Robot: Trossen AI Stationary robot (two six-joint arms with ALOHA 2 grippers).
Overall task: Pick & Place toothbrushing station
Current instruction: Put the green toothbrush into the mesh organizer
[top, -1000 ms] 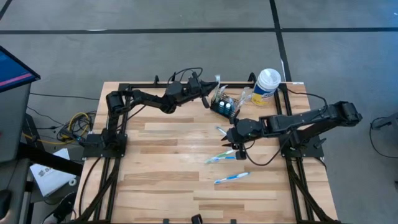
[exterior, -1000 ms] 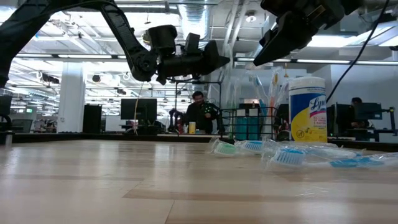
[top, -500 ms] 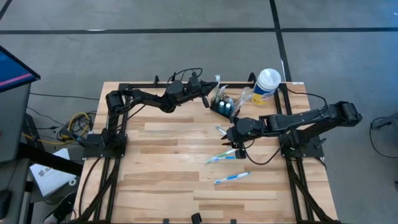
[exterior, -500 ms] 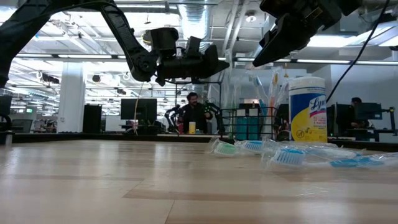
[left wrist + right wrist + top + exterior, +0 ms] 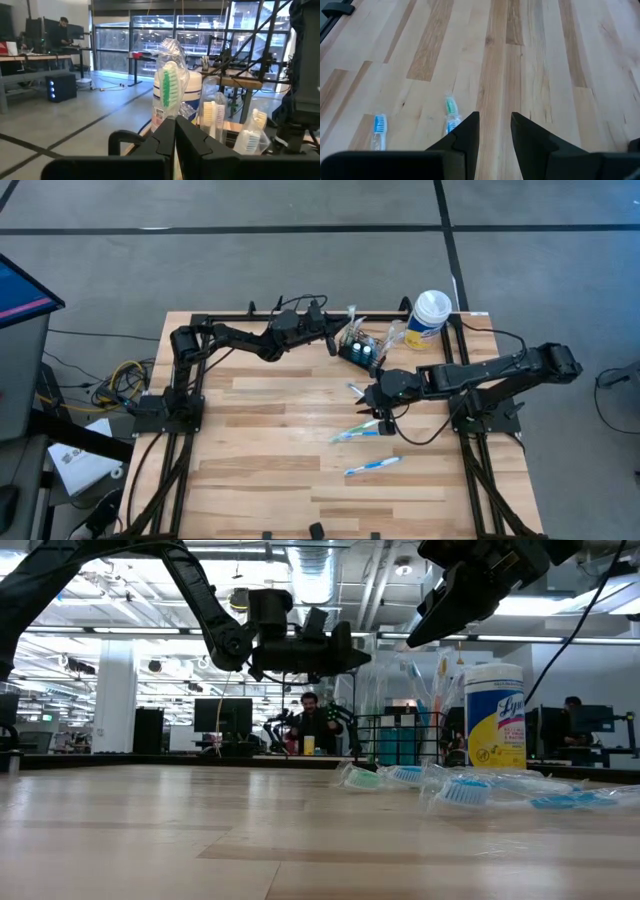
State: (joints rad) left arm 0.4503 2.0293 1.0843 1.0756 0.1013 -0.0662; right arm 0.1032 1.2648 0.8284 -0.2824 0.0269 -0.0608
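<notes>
The toothbrushing station, a small black wire-mesh caddy (image 5: 360, 353), stands at the table's far side with several wrapped toothbrushes upright in it; it also shows in the low view (image 5: 400, 740). My left gripper (image 5: 334, 338) is shut and level just left of the caddy, its tips right in front of a wrapped green-bristled toothbrush (image 5: 169, 85). My right gripper (image 5: 380, 418) is open and empty, held above the loose toothbrushes (image 5: 356, 432) lying flat on the table. In its wrist view (image 5: 495, 125) a green-headed brush (image 5: 451, 107) lies below it. My left gripper's shut fingertips (image 5: 175, 131) stand against the lower part of the wrapped green-bristled toothbrush, which rises upright behind them. The fingertips hide that spot, so I cannot tell whether they touch it.
A white-lidded white, yellow and blue canister (image 5: 428, 317) stands right of the caddy at the far edge. Four wrapped toothbrushes lie on the wood: one (image 5: 355, 390) near the caddy, two under my right gripper, one (image 5: 372, 466) nearer the front. People are in the room behind.
My left gripper has tipped from slanting upward to level and has gone a little toward the caddy, staying shut. My right gripper has kept still.
</notes>
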